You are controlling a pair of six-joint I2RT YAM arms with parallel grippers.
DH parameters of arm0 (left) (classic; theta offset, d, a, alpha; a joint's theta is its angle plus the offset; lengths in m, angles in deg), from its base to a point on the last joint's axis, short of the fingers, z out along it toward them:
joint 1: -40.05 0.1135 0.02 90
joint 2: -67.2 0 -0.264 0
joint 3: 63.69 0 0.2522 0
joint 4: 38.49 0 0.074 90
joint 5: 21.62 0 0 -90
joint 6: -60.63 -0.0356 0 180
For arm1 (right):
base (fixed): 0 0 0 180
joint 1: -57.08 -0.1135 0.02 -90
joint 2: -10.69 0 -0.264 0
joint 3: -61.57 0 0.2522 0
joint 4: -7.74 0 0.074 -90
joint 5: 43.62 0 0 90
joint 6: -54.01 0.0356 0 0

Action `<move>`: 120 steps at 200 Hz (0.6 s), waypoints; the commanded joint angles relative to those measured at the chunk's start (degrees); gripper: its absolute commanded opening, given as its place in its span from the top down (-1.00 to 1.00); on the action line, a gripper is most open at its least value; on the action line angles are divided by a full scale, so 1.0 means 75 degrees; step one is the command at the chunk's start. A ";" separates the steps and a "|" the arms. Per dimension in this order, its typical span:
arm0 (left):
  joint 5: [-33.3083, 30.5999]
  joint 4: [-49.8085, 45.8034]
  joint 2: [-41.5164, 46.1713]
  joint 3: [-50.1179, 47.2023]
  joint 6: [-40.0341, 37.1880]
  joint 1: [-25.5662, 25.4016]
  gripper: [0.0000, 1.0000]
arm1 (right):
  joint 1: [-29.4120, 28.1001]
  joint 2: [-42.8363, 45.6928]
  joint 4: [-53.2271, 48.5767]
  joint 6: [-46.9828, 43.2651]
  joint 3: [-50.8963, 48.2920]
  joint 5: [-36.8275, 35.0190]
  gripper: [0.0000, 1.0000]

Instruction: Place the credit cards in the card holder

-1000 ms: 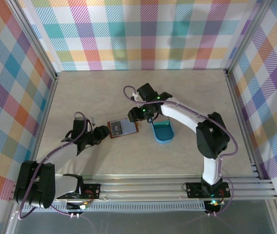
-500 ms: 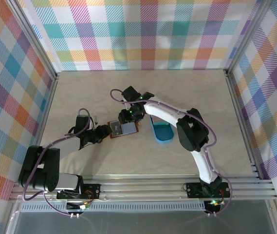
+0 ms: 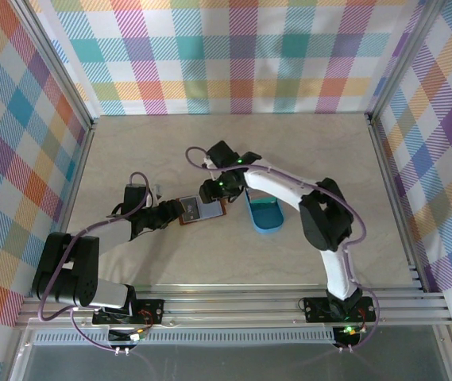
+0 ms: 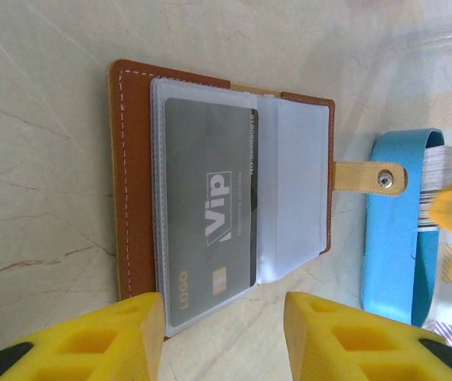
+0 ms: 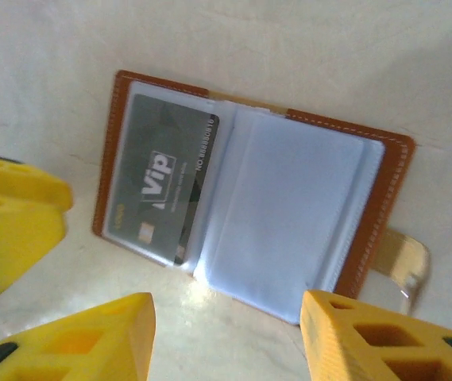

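Sleeving one credit card, the card holder awaits the rest (in the blue tray beside it); left gripper and right gripper gape empty.

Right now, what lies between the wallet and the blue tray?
A strip of bare table, partly crossed by the wallet's snap tab, which stops short of the tray; the right wrist view shows it.

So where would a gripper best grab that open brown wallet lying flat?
Probably the tan snap tab: it juts past the edge of the wallet toward the blue tray, while the rest lies flat on the table. Come from above, pinching across the strap's width, since the tray crowds that side.
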 commanded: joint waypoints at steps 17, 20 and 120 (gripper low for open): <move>-0.0357 -0.0356 0.0100 0.0105 -0.0262 0.0072 0.13 | 0.0347 0.0637 0.0082 -0.0015 0.0000 -0.0125 -0.01; -0.0370 -0.0367 0.0103 0.0104 -0.0270 0.0071 0.13 | 0.0337 0.0604 0.0041 0.0009 0.0022 -0.0159 -0.01; -0.0442 -0.0659 -0.0116 0.0449 -0.0264 0.0074 0.09 | 0.0205 -0.0718 -0.1514 0.0599 0.1240 -0.1133 -0.04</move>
